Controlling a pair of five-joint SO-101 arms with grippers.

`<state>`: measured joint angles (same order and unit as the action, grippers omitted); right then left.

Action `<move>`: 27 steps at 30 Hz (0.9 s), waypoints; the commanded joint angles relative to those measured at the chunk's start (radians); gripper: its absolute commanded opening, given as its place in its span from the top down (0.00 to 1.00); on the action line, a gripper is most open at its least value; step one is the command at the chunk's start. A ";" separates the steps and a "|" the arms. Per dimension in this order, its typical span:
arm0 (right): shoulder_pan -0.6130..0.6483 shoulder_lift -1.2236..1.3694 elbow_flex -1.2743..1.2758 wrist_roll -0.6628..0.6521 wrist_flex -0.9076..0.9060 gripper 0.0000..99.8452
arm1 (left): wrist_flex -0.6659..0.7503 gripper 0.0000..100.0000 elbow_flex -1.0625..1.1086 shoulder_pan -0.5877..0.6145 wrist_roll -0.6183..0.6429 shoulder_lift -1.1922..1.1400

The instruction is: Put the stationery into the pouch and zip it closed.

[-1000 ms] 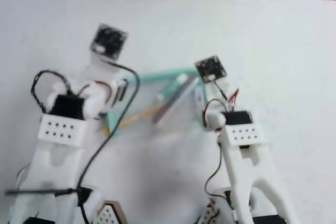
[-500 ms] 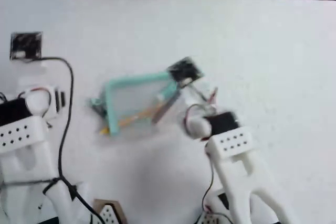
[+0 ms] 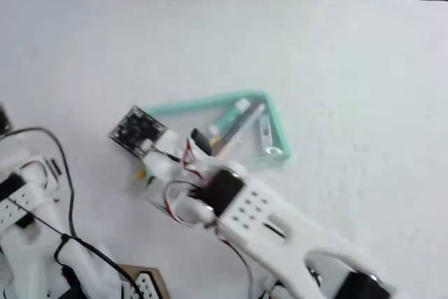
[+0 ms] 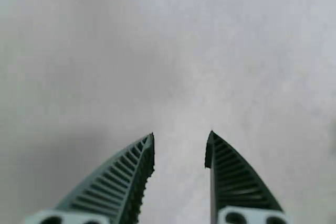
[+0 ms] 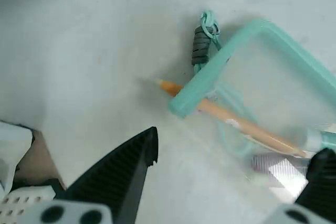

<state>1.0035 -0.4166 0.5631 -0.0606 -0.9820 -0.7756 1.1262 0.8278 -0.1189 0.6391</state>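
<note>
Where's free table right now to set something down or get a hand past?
Free: the far strip of table behind the pouch, and the wide patch to the pouch's right, beyond the right arm. Crowded: the near left, where the right arm lies across to the pouch's pencil end, close beside the left arm.

The pouch [image 5: 210, 77] has a clear, glossy plastic wall edged in a matt mint-green band. At the pouch's corner hangs a dark ribbed pull [image 5: 201, 45] on a thin green cord. The pencil [image 5: 231, 119] across the pouch's edge looks orange-yellow. The desk [image 3: 336, 54] under the pouch is white and matt. The left claw [image 4: 181, 135] and right claw [image 5: 236, 145] are dark ribbed plastic, and the right arm [image 3: 280, 222] over the pouch is smooth white plastic.
</note>
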 commanded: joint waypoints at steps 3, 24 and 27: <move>0.019 0.243 -0.164 0.071 0.093 0.57 | 0.098 0.83 0.038 0.054 -0.006 0.007; -0.062 0.728 -0.505 -0.249 0.104 0.57 | 0.103 0.83 0.043 0.033 -0.005 0.002; -0.076 0.728 -0.496 -0.321 0.131 0.57 | 0.103 0.83 0.043 0.016 -0.006 0.001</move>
<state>0.9528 0.3230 0.0967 -0.2984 -0.8915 -0.6897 1.1753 0.8677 -0.1189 0.6391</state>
